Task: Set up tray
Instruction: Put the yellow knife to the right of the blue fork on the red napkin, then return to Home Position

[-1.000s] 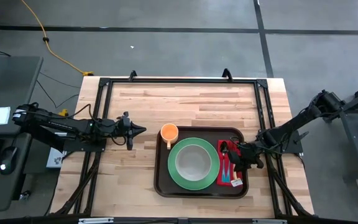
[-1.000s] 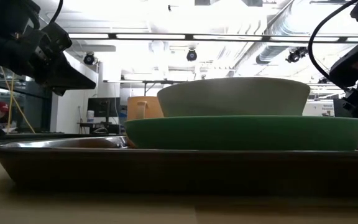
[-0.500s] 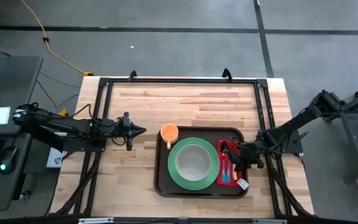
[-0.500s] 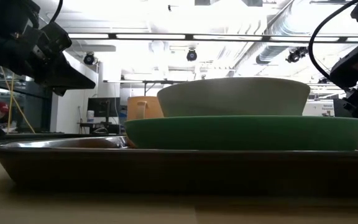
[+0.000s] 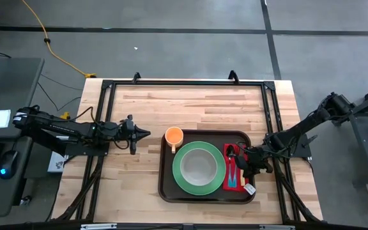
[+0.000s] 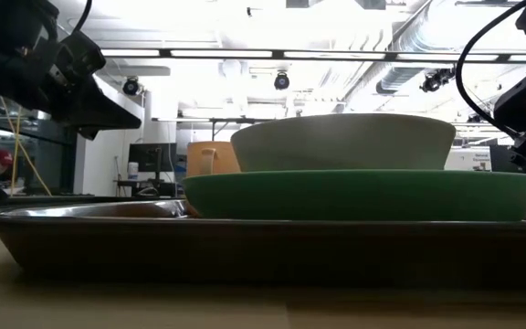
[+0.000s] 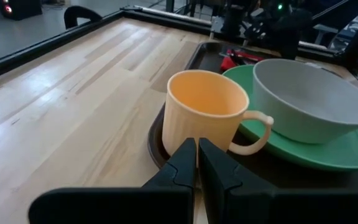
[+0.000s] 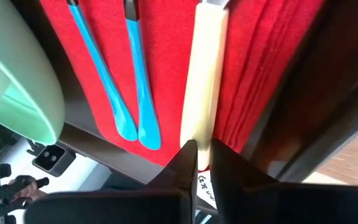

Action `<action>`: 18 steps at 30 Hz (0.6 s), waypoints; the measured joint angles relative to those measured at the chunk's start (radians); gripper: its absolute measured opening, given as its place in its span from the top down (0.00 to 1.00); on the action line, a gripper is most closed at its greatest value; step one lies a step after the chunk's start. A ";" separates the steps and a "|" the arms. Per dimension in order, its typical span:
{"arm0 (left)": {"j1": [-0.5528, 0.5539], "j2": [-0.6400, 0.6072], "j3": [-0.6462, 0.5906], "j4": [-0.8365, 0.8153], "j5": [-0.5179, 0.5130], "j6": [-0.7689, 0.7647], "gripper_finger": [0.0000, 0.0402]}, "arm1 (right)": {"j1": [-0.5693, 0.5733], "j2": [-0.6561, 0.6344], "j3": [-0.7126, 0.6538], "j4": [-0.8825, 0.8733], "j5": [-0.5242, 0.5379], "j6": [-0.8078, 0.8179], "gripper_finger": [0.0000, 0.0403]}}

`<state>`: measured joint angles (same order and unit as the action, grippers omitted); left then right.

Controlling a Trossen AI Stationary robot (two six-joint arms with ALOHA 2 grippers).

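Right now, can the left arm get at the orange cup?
Probably yes. The left gripper sits shut over bare table just beside the tray, and the orange cup stands at the tray's near corner with nothing between them.

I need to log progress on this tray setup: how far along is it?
Mostly done: the tray holds the orange cup, green plate with bowl, and red napkin with blue-handled cutlery and a cream handle. The right end effector hovers, shut, over the napkin. The left end effector waits beside the tray. Little seems left.
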<state>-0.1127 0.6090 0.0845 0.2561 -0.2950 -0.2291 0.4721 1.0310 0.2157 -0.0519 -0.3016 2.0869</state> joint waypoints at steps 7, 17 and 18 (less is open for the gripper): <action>0.000 0.000 0.000 0.044 0.000 0.043 0.88 | 0.000 -0.005 0.000 0.004 -0.003 0.000 0.96; 0.001 0.000 0.000 0.040 0.000 0.045 0.88 | 0.000 -0.094 -0.002 0.004 -0.005 0.003 1.00; 0.001 0.000 0.000 0.040 0.000 0.045 0.88 | 0.000 -0.104 -0.002 -0.002 -0.005 0.003 1.00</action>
<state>-0.1120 0.6088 0.0845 0.2966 -0.2951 -0.1837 0.4721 0.9272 0.2142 -0.0541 -0.3068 2.0898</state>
